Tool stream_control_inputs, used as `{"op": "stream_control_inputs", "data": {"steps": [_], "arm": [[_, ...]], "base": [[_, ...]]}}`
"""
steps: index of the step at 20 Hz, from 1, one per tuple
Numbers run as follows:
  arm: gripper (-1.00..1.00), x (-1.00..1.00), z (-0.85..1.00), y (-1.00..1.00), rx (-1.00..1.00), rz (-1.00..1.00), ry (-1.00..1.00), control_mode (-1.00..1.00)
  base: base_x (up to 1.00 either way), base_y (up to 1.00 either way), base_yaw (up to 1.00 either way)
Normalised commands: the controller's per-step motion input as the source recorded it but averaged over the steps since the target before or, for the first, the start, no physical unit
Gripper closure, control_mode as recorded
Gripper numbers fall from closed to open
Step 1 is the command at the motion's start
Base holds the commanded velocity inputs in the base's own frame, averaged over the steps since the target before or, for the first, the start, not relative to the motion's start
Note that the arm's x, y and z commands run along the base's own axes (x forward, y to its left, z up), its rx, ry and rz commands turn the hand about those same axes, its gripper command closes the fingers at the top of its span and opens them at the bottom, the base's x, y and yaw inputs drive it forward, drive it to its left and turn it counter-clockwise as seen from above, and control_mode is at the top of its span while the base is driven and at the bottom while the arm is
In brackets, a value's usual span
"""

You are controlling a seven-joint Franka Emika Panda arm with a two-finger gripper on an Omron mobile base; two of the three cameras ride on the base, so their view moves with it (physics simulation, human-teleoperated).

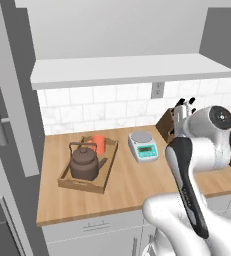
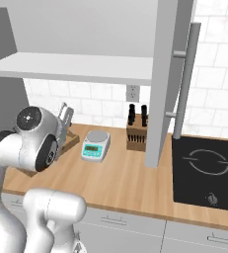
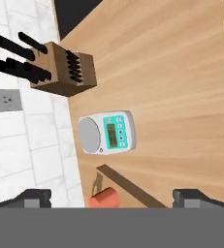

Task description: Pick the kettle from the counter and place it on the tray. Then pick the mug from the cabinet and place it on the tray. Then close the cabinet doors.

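Sitting together on the shallow light wooden tray [image 1: 67, 182] at the counter's nine o'clock side: squat dark brown kettle [image 1: 86, 163] at six o'clock, small orange-red mug [image 1: 99, 144] at twelve. Resting on the light butcher-block counter [image 1: 132, 185], just beside the tray at three o'clock, a small white scale [image 1: 142, 145]. Hanging open, both tall grey cabinet doors [image 2: 162, 84]. Hovering above the scale, the gripper [image 3: 111, 197], fingertips [image 3: 33, 197] standing wide apart, holding nothing.

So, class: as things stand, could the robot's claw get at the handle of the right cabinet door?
Probably yes: the right cabinet door stands open over the counter, its bar handle exposed, with nothing in front of it.
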Motion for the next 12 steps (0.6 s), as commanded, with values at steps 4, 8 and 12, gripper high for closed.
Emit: {"op": "stream_control_inputs", "data": {"steps": [4, 8, 12], "arm": [[-1.0, -0.48, -0.02, -1.0, 0.19, 0.0, -0.37, -1.0], [-1.0, -0.52, -0.13, -0.92, 0.2, 0.0, -0.45, -1.0], [-1.0, -0.62, -0.19, -0.6, 0.22, -0.01, -0.53, -1.0]], "base": [[0.0, 0.0, 0.0], [0.0, 0.0, 0.0], [0.0, 0.0, 0.0]]}}
